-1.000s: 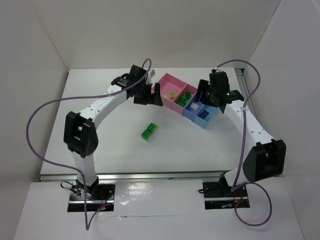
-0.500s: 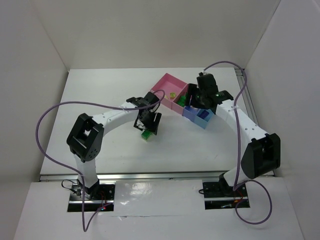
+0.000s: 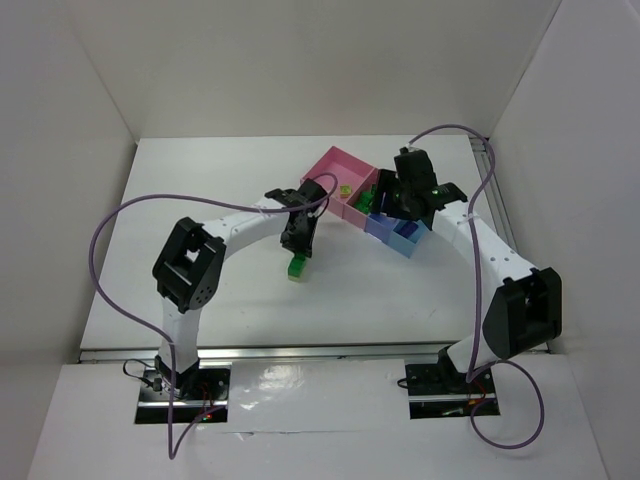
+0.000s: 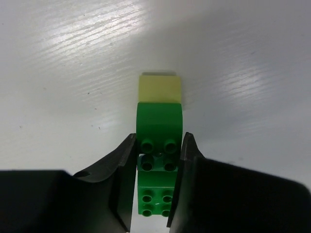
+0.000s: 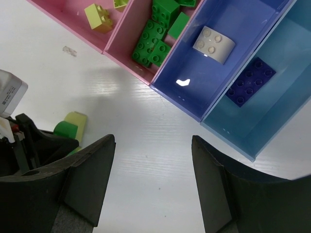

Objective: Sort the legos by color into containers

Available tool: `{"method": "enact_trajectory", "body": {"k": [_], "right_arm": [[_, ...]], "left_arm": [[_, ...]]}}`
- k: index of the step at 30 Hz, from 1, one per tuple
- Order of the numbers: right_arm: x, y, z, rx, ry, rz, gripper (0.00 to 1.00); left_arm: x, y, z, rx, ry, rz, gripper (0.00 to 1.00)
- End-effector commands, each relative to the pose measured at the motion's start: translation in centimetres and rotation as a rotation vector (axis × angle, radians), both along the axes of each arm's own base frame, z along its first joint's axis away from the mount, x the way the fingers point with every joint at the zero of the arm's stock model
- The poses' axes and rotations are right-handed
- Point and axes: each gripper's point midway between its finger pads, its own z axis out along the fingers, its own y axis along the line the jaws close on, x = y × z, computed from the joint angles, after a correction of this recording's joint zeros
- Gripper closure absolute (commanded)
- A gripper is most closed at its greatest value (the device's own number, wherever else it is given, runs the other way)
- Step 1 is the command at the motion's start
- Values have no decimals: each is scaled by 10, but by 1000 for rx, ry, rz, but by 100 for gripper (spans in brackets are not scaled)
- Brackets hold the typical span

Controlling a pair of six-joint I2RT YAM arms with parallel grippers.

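The left fingers (image 4: pixel 124 170) sit narrow, pressed against both sides of a green lego (image 4: pixel 158 150) in a short row on the counter (image 4: pixel 243 73) (a pale yellow lego (image 4: pixel 160 88) caps the far end). The right fingers (image 5: pixel 87 170) stand wide with nothing between them, above the counter beside the containers (image 5: pixel 233 73), where other green legos (image 5: pixel 153 41) lie in a pink tray (image 5: pixel 129 68).

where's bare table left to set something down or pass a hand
Bare table left of the left arm, and the near strip between both arm bases. Crowded mid-table, where the left gripper pinches the loose legos, and back right, where the right gripper hangs by the containers.
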Motion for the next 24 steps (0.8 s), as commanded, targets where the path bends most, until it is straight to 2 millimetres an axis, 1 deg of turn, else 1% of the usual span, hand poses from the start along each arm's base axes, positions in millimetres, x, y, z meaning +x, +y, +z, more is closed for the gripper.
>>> {"method": "enact_trajectory", "body": {"k": [1, 2, 3, 4, 5, 6, 7, 8, 9, 10, 11, 12, 13, 14, 15, 16, 17, 18, 19, 20, 21, 22, 23, 24], "right_arm": [[2, -2, 20, 9, -68, -20, 28], [2, -2, 20, 9, -68, -20, 28], [1, 0, 20, 16, -65, -11, 28], [-1, 6, 20, 32, -58, 27, 28], [-4, 12, 17, 47, -52, 67, 28], [-8, 20, 14, 67, -45, 116, 28], [-13, 40, 20, 146, -54, 244, 28], [-19, 53, 22, 197, -54, 327, 26], [-22, 62, 30, 248, -68, 393, 25], [-37, 81, 34, 343, -67, 519, 24], [-40, 86, 38, 387, -76, 563, 23], [-44, 93, 38, 423, -72, 608, 23], [-48, 98, 36, 455, -65, 646, 23], [-53, 108, 47, 517, -83, 718, 23], [-55, 112, 50, 547, -86, 747, 23], [-58, 120, 48, 581, -73, 787, 21], [-68, 132, 61, 642, -69, 862, 20], [-68, 141, 68, 661, -96, 906, 20], [-68, 148, 66, 671, -85, 933, 18], [-68, 156, 73, 677, -96, 962, 18], [-71, 164, 74, 679, -90, 985, 17], [-72, 170, 73, 681, -82, 997, 17], [-68, 172, 66, 682, -65, 992, 17], [-68, 178, 68, 694, -73, 1001, 17]], "left_arm": [[7, -1, 11, 16, -27, -18, 73], [10, 2, 21, 12, -39, -17, 77], [10, 2, 30, -7, -29, -14, 85], [7, -2, 36, -68, -5, -33, 90], [17, 6, 55, -135, -21, -5, 94], [18, 8, 65, -188, -12, -14, 100], [14, -2, 79, -316, 20, -71, 100], [23, 10, 91, -395, 12, -61, 100], [22, 10, 108, -481, -2, -91, 100], [19, -2, 127, -624, 1, -163, 100], [24, 8, 138, -697, -11, -171, 100], [23, 8, 144, -763, 1, -194, 100], [14, 1, 161, -879, 30, -262, 100], [21, 6, 173, -943, 7, -277, 100], [19, 5, 178, -995, 17, -291, 100], [16, 5, 178, -1043, 35, -300, 100], [9, 1, 189, -1108, 49, -342, 100], [17, 2, 196, -1142, 20, -345, 100], [14, 1, 199, -1165, 21, -353, 100], [13, -1, 202, -1188, 25, -364, 100], [13, -2, 207, -1204, 27, -348, 100], [16, -3, 213, -1221, -7, -380, 100], [16, -4, 217, -1234, -7, -388, 100], [15, -4, 217, -1249, 12, -378, 100]]}}
